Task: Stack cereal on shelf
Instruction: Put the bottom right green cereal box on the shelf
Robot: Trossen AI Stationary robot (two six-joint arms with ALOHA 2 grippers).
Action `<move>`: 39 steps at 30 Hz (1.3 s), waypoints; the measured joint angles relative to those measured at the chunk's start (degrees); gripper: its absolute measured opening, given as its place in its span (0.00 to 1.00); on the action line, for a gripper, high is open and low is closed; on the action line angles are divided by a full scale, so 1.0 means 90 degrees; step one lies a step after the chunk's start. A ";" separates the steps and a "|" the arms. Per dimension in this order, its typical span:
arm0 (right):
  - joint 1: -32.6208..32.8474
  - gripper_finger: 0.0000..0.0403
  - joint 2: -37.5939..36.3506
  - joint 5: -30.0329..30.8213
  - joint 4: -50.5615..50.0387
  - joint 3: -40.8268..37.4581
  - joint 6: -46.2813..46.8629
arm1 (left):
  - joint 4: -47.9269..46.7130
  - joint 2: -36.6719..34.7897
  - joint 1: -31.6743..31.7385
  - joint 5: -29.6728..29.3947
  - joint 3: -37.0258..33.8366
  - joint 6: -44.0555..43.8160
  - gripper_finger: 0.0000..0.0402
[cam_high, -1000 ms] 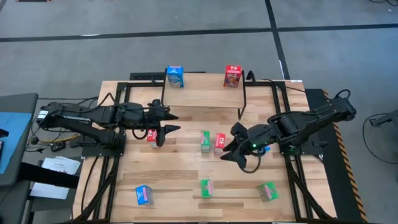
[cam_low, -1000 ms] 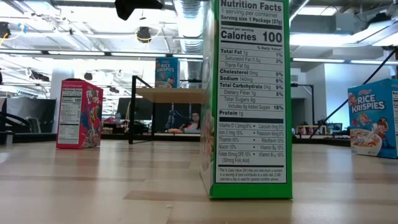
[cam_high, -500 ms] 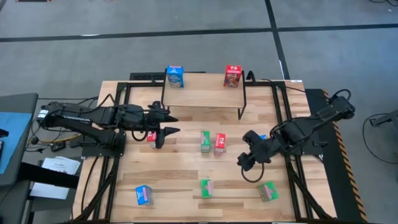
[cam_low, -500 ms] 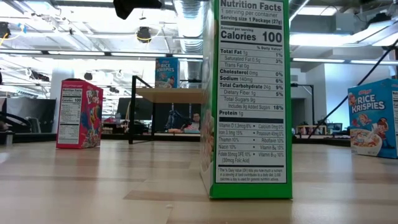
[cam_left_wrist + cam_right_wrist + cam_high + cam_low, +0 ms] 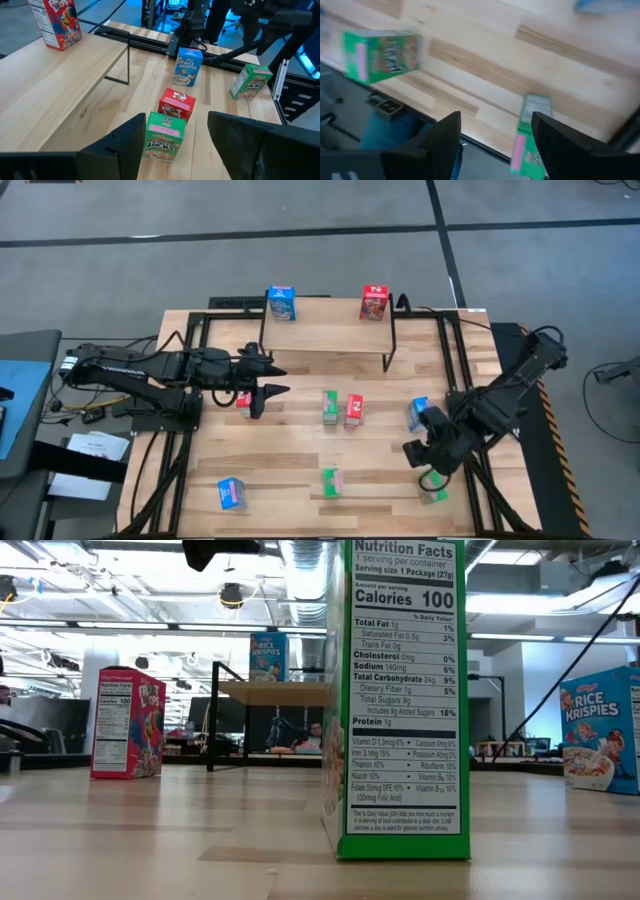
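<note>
The shelf [image 5: 325, 332] stands at the table's far side; a blue cereal box [image 5: 281, 303] and a red one [image 5: 373, 302] stand upright on its plank. My left gripper [image 5: 278, 378] hovers open left of centre, above a red box [image 5: 243, 400], with nothing between its fingers [image 5: 125, 145]. My right gripper [image 5: 420, 454] hangs open and pointing down at the near right, over a green box [image 5: 433, 492] that it partly hides. In the right wrist view that green box [image 5: 530, 131] lies below the open fingers.
On the tabletop stand a green box [image 5: 330, 407], a red box [image 5: 353, 410], a blue box [image 5: 417, 413], a green box [image 5: 331, 481] and a blue box [image 5: 231, 493]. Black frame rails [image 5: 180, 460] run along both sides. In the low view a green box [image 5: 400, 700] fills the middle.
My right gripper has swung from beside the middle red box toward the table's near right corner, sinking a little. It has tipped from nearly level to pointing down and rolled about its axis. It stays open. No box has moved.
</note>
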 joint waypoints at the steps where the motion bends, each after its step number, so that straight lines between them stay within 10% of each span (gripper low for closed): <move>1: 0.0129 0.66 0.0012 -0.0003 -0.0080 0.0000 0.0203 | -0.0001 0.0000 0.0000 0.0001 0.0000 0.0000 0.51; 39: 0.1202 0.66 0.1241 -0.0523 -0.0013 0.0000 0.1932 | -0.0001 0.0002 0.0000 -0.0005 -0.0002 -0.0097 0.51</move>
